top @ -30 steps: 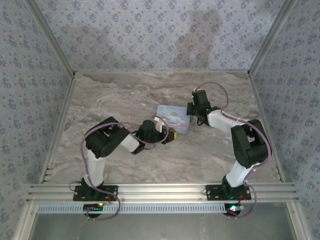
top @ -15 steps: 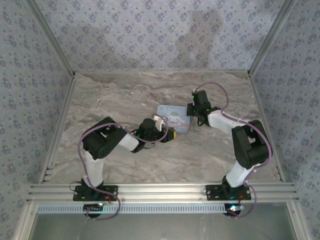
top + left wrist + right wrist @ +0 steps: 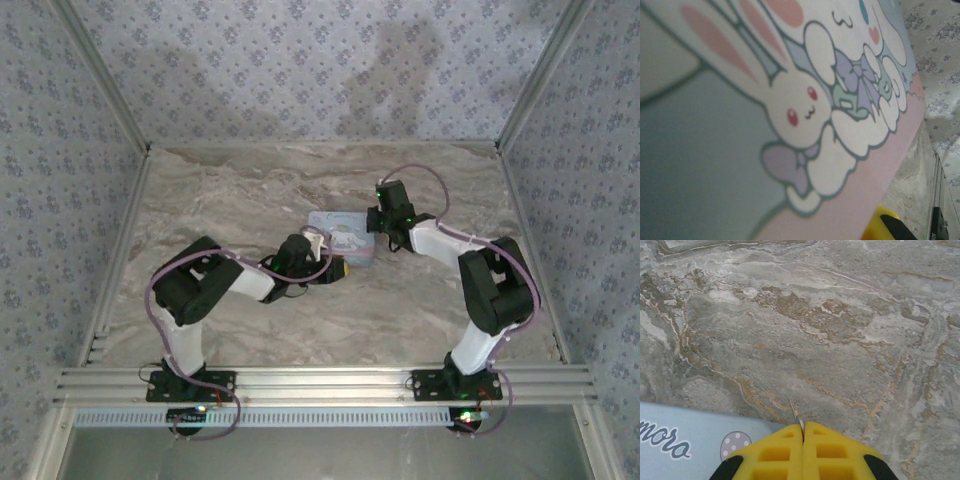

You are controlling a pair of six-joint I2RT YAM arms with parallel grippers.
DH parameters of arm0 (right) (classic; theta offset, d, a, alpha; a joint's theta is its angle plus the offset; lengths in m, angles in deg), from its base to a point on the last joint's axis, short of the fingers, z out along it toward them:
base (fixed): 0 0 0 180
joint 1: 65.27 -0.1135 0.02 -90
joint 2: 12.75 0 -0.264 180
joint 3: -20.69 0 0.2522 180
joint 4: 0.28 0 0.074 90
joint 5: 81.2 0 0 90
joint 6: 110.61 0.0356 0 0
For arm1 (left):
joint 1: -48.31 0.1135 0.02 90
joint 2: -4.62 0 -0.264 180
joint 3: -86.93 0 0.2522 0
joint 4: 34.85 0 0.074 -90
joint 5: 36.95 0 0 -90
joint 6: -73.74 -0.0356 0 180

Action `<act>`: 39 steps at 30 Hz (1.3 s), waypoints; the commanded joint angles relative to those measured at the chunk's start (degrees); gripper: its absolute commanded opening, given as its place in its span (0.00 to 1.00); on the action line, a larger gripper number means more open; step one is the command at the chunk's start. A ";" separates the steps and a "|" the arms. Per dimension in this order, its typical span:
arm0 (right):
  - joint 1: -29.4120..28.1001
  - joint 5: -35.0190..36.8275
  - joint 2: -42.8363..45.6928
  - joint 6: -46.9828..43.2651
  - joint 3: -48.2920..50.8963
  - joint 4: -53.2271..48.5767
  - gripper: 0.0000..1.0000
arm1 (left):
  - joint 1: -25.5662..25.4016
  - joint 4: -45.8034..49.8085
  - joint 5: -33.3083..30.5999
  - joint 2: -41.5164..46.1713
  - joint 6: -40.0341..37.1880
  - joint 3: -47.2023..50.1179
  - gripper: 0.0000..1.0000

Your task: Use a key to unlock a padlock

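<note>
Yellow pads [image 3: 775, 452] of the right tool [image 3: 803, 429] are pressed together on a thin metal key [image 3: 795, 415] jutting ahead of them over the marble table [image 3: 850, 330]. Left of them lies a pale blue tin [image 3: 685, 440]. Just beside it sits the left tool [image 3: 342, 268]; I cannot tell whether it is spread.

partial script "moro" on pale blue tin [image 3: 705, 427], rest cut off, no other txt

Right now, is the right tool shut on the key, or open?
Shut. The right tool has its yellow fingers pressed together, pinching a thin metal key that sticks out between them.
</note>
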 commanded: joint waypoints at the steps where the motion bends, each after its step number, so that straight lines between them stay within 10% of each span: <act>1: -0.99 -1.39 -1.50 0.39 -1.89 -1.87 0.00 | 0.27 3.74 -0.62 3.55 2.22 0.58 0.00; 26: 2.43 -3.17 3.61 -0.69 -1.24 -4.29 0.00 | 0.08 12.43 -5.66 9.82 6.88 0.04 0.00; 39: 9.44 -24.80 25.58 4.97 11.31 -2.28 0.00 | 0.26 15.73 -4.64 10.19 9.84 -3.66 0.00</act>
